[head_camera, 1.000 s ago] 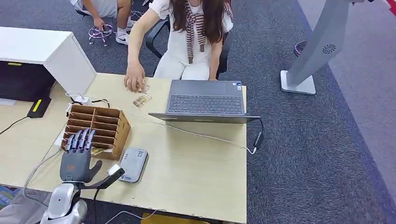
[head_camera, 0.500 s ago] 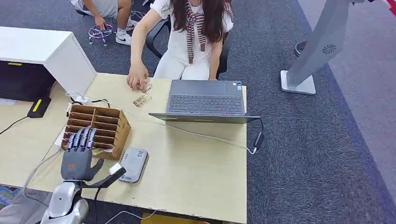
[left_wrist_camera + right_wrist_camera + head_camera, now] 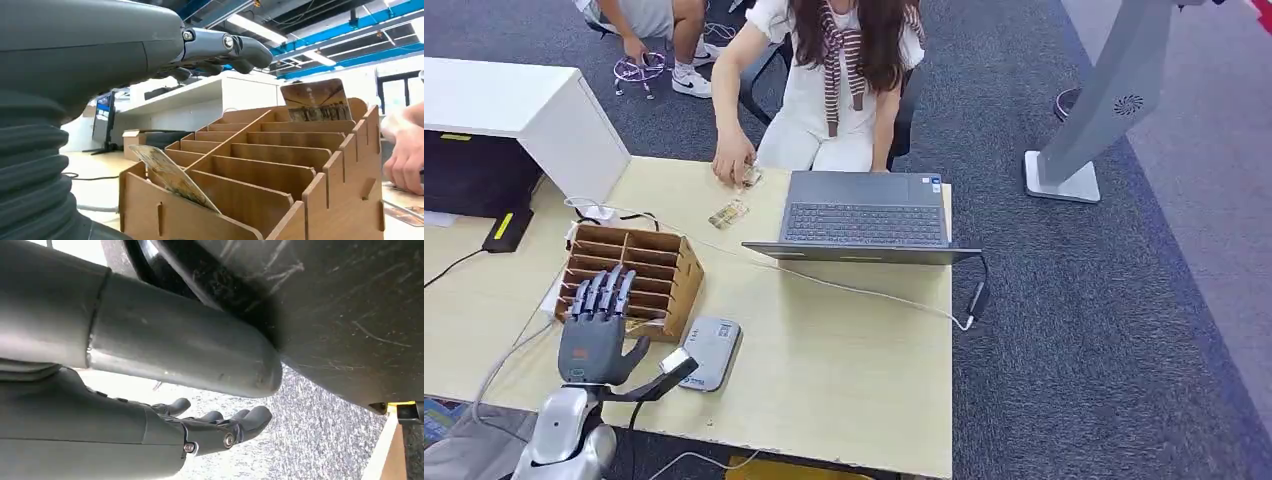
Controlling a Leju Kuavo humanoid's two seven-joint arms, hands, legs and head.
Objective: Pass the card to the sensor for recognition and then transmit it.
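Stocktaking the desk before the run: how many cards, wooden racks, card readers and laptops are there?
Cards: 4 (near-slot card, far-slot card, loose card, card under the person's hand)
Wooden rack: 1
Card reader: 1
Laptop: 1
Total: 7

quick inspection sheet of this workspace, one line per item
surface: light wood table, bare at its near right corner.
job's things: wooden card rack with a card leaning in a slot; grey sensor beside the rack.
clutter: open laptop; loose card; a person's hand on more cards.
robot hands: left robot hand open above the rack; right robot hand open, hanging over the floor.
cables: white cable across the table.
surroundings: grey carpet, white cabinet.
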